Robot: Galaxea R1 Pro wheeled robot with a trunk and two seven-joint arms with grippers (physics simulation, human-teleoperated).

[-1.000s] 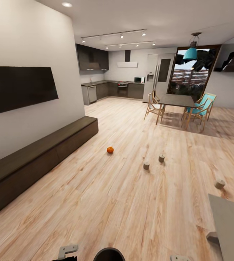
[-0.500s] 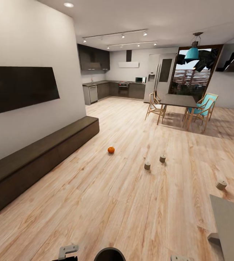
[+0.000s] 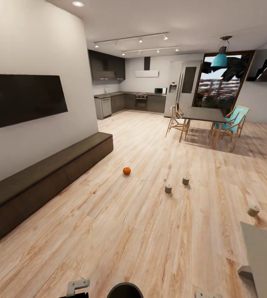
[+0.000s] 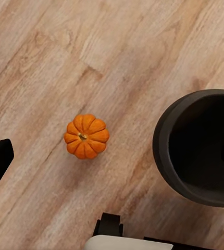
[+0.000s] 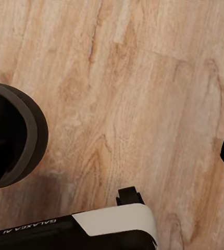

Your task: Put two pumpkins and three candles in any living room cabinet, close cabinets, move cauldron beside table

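**Looking down the living room, pumpkins and candles on the floor**

From my head camera the light plank floor (image 3: 150, 231) runs ahead of me. Along the left wall sits the long, low, dark brown cabinet (image 3: 46, 178), all its fronts flush and closed, with the black TV (image 3: 23, 97) mounted above it. Out on the open floor, well apart from the cabinet, one orange pumpkin (image 3: 126, 170) rests on the planks. To its right two stubby candles stand near each other: the nearer one (image 3: 168, 189) and the farther one (image 3: 185, 181). A third candle (image 3: 253, 210) sits well off to the right, near the corner of a pale grey table (image 3: 265, 256). Farther back are the dining table (image 3: 203, 114) with chairs, and the kitchen behind it.

My left wrist camera looks straight down at a second pumpkin (image 4: 86, 136), ribbed, stem up, lying on the floor near a round black cauldron (image 4: 200, 148); the two do not touch. The right wrist camera catches a dark rounded rim (image 5: 13, 138), which I take for that cauldron, over bare planks.

As for my jaws, on either side I cannot tell whether they stand apart or together.
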